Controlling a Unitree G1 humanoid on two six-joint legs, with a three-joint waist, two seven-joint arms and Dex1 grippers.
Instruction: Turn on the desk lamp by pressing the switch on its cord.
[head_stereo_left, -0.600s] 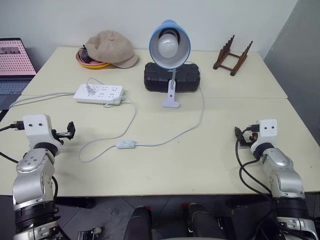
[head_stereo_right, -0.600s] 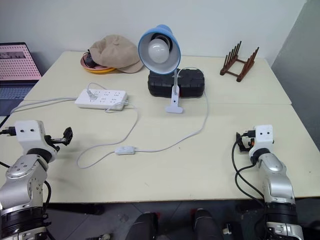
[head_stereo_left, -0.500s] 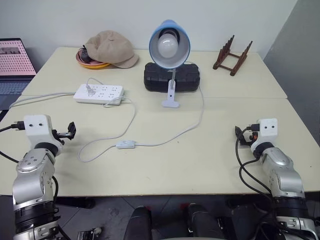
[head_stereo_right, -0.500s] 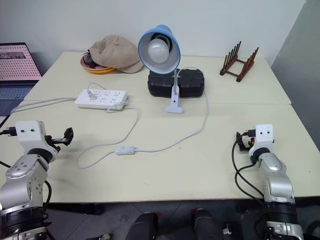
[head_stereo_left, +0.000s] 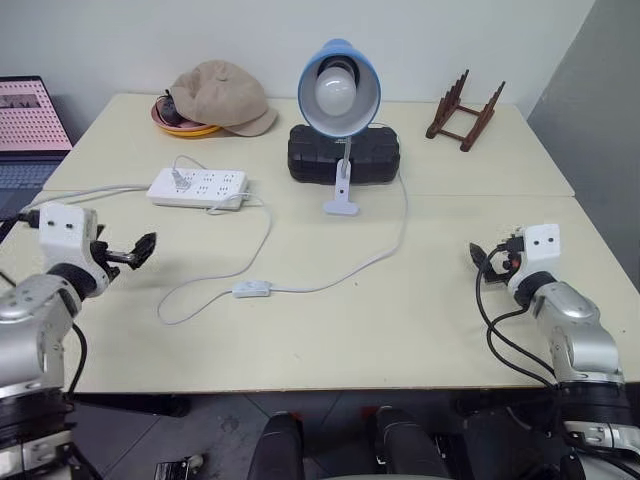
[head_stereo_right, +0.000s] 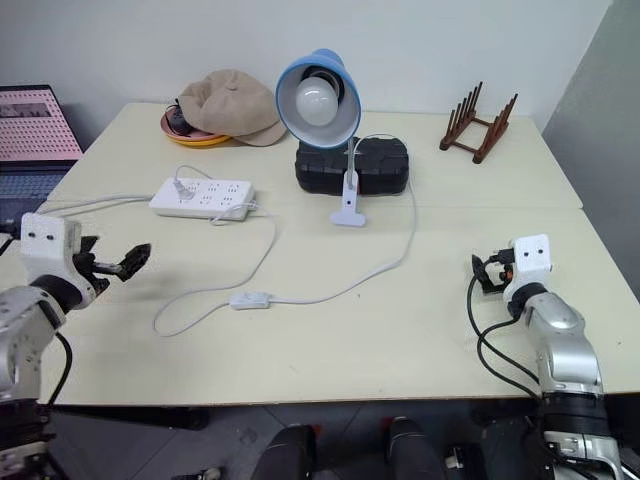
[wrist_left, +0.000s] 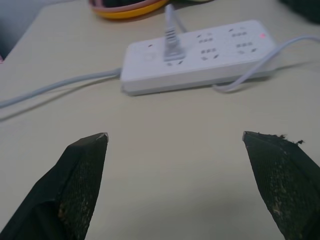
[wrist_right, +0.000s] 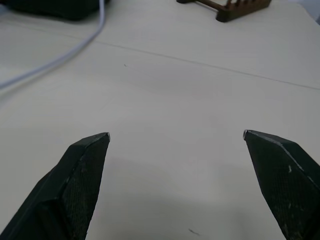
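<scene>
**Both tools raised, switch not yet approached**

Since the earlier frames, the left tool (head_stereo_left: 143, 246) has been lifted and carried outward toward the tabletop's left edge, and the right tool (head_stereo_left: 481, 258) has been raised slightly; nothing on the tabletop has shifted. Both tools are held with jaws spread wide apart and nothing between them, as is confirmed in both wrist views.

The wide cream-coloured tabletop (head_stereo_left: 330, 330) carries the small desk lamp (head_stereo_left: 339, 95) with its round light-blue shade and large white bulb, clipped upright near the middle in front of a black ribbed case (head_stereo_left: 372, 156). The bulb appears unlit. A wide white multi-socket power strip (head_stereo_left: 198, 187) lies to the left of the lamp. The thin white cord (head_stereo_left: 396, 235) is draped from the lamp forward and leftward, and the small white oblong inline switch (head_stereo_left: 251, 289) lies flat on it, between the two tools but nearer the left one, well apart from both.

Several risks are judged from here. The power strip, seen directly ahead in the left wrist view, could be mistaken for the target. The light, loose switch could be pushed along the tabletop rather than depressed if it is struck at a slant. The cord loop beside it could be snagged by an open finger, and the lamp tugged.
</scene>
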